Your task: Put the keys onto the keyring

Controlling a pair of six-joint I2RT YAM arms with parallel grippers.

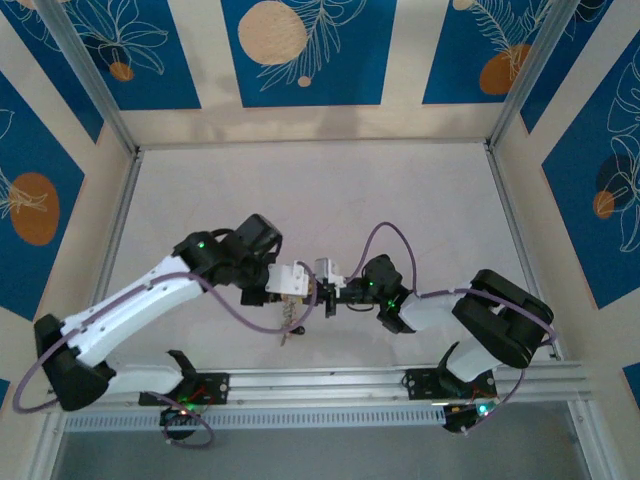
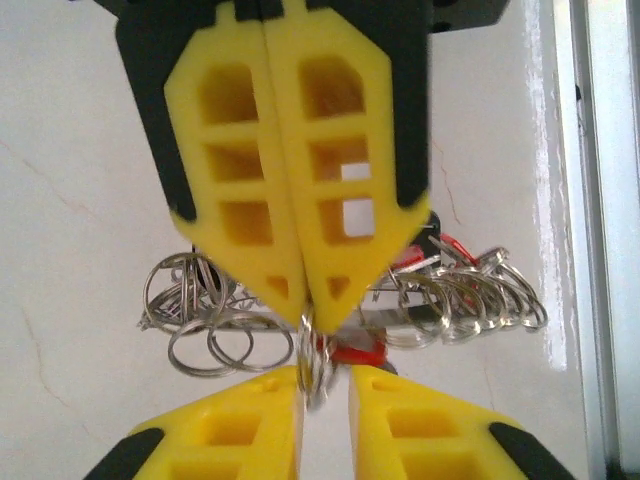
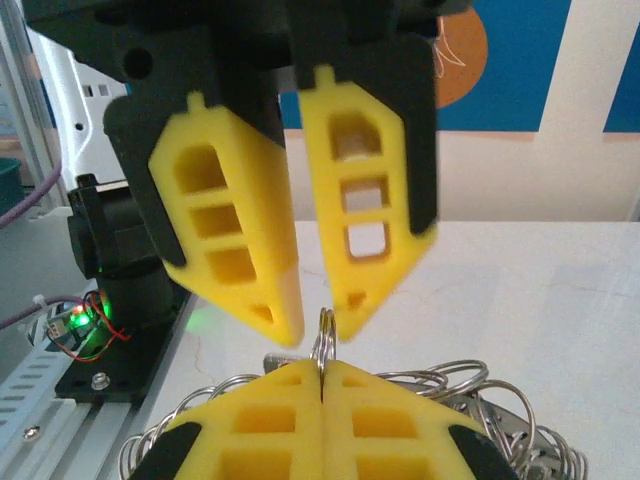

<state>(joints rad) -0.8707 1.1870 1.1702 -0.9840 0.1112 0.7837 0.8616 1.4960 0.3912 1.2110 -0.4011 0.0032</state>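
The table [image 1: 400,190] is a white, glossy slab with faint marble-ish veins, bare across most of its top. A grey ribbed aluminium rail [image 1: 330,380] runs along the near edge. The thin silvery metal wire keyring [image 2: 480,295] bunch with small red-headed keys [image 2: 355,350] is over it. Honestly can't tell if it's touching the surface.
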